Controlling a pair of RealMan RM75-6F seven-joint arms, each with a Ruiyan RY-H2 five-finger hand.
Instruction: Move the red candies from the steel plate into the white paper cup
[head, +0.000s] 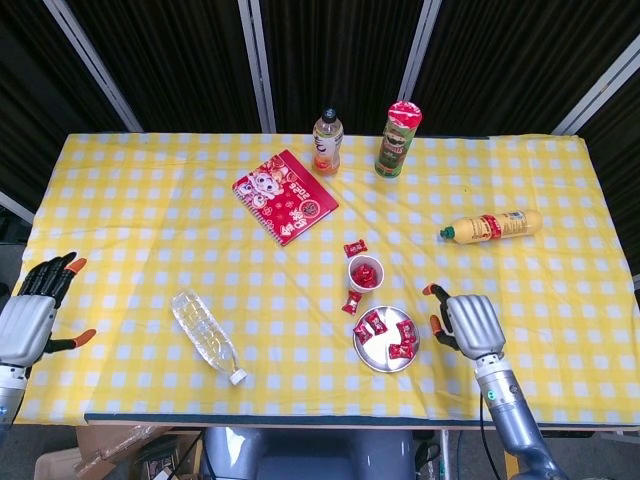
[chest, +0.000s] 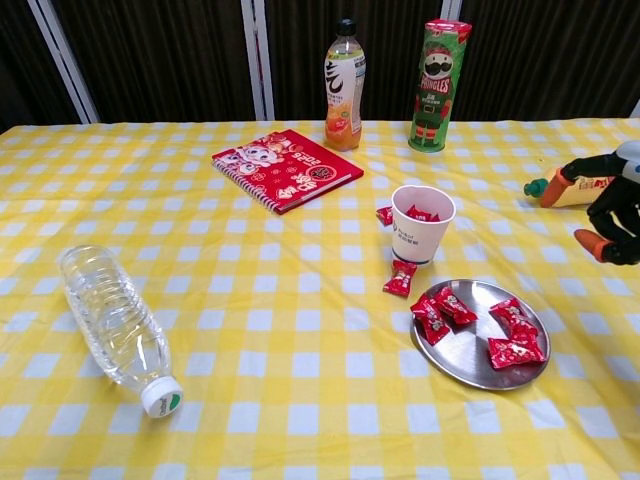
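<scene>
The white paper cup (head: 364, 272) (chest: 422, 222) stands upright with red candies inside. Just in front of it lies the steel plate (head: 372, 352) (chest: 463, 352), carrying several red candies (head: 388, 335) (chest: 452, 306). One loose candy (chest: 401, 278) lies on the cloth between cup and plate, and another (chest: 385, 214) lies behind the cup. My right hand (head: 468, 322) (chest: 612, 205) hovers to the right of the plate, fingers apart and holding nothing. At the table's front left corner my left hand (head: 28, 318) hangs open, far from everything.
A clear water bottle (head: 205, 335) (chest: 115, 325) lies at the front left. A red notebook (head: 285, 195), a juice bottle (head: 327, 143) and a green Pringles can (head: 398, 138) stand at the back. A yellow bottle (head: 492, 226) lies on its side behind my right hand.
</scene>
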